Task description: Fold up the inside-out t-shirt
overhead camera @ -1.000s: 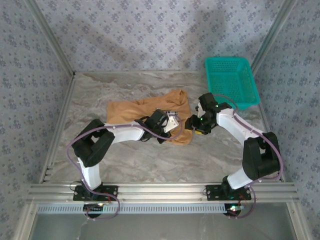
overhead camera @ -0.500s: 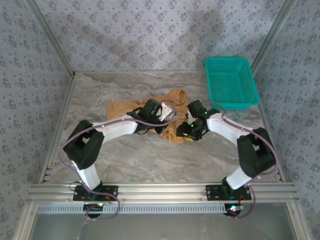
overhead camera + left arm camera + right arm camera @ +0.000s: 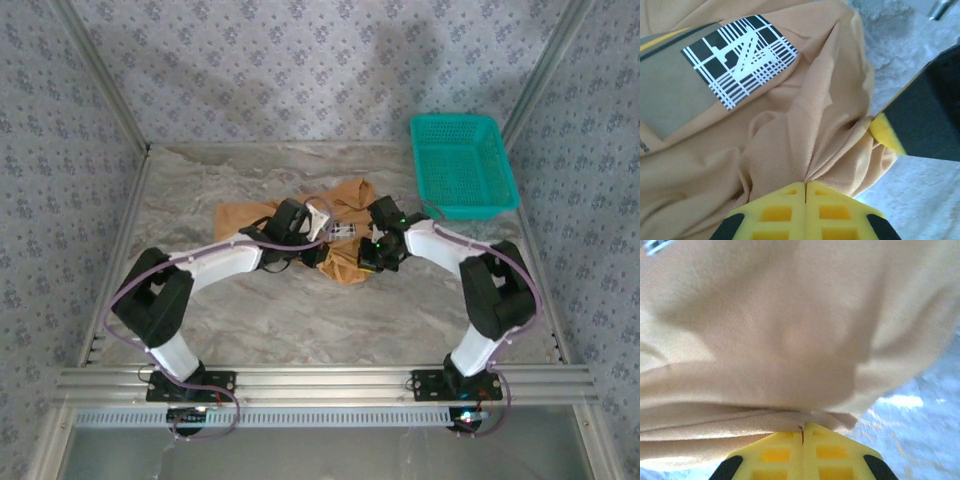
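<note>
At the near edge of a grey marbled table [image 3: 300, 320], two white-and-black robot arms rise from a silver aluminium rail [image 3: 320, 382] and bend inward toward the table's middle. The left gripper [image 3: 318, 232] has its yellow fingers pressed together on a gathered fold of the crumpled, caramel-orange soft cloth inside-out t-shirt [image 3: 345, 195]; the left wrist view shows the left gripper [image 3: 805, 186] pinching cloth at the seam of its fingers, beyond which lies a black-and-white grid-printed label [image 3: 740, 60]. Just beside it, the right gripper [image 3: 368, 255] is likewise clamped on the garment's near edge, the right wrist view showing cloth [image 3: 790, 340] nipped between its closed fingers [image 3: 802, 429]. The inside-out t-shirt lies bunched at mid-table between both grippers, spreading leftward. Farther back to the right sits a teal plastic mesh basket [image 3: 465, 120], apart from the shirt, before a blue-grey patterned wall [image 3: 300, 60].
</note>
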`<state>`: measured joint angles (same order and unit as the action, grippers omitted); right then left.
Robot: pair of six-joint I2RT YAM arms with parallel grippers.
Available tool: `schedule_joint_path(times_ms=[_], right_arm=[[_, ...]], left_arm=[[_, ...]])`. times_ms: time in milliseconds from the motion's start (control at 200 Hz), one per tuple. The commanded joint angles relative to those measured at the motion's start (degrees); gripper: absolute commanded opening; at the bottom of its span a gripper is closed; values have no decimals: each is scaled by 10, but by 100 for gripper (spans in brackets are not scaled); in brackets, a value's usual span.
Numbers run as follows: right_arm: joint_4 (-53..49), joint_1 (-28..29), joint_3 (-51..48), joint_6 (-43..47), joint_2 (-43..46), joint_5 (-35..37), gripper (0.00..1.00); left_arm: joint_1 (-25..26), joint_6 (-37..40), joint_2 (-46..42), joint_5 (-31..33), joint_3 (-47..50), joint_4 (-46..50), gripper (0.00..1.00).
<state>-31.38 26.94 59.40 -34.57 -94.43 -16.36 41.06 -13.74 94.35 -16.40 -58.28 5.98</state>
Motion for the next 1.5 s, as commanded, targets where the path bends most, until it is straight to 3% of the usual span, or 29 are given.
schedule_joint_path(times_ms=[0, 150, 295, 525, 690, 735, 834, 944, 1059, 1229, 1334, 1494], right_arm=[[-92, 3, -2, 42, 84, 25, 0], [-156, -4, -17, 49, 165, 20, 0], [-147, -37, -8, 47, 178, 15, 0], [-100, -93, 54, 63, 74, 10, 0], [-129, -102, 131, 81, -38, 69, 0], [-138, -98, 140, 80, -47, 84, 1], [-134, -82, 127, 74, -13, 107, 25], [-149, -50, 115, 75, 40, 145, 39], [-130, -15, 94, 62, 78, 123, 41], [-36, 30, 31, 2, 69, 44, 35], [-9, 47, 38, -9, 29, 60, 27], [24, 55, 59, 5, -20, 102, 29]], left_arm=[[19, -91, -57, -22, 48, -49, 0], [81, -147, -90, 13, 81, -86, 0], [76, -165, -72, 18, 57, -91, 0], [-7, -177, 19, -42, -19, -105, 0], [-18, -190, 93, -82, -76, -112, 0], [-17, -204, 110, -96, -84, -124, 0], [-13, -224, 132, -104, -85, -145, 0], [-12, -231, 137, -104, -78, -156, 0], [-12, -232, 135, -104, -78, -154, 0], [-12, -237, 137, -104, -78, -155, 0], [-12, -241, 137, -107, -73, -160, 0], [-14, -243, 135, -109, -66, -163, 0]])
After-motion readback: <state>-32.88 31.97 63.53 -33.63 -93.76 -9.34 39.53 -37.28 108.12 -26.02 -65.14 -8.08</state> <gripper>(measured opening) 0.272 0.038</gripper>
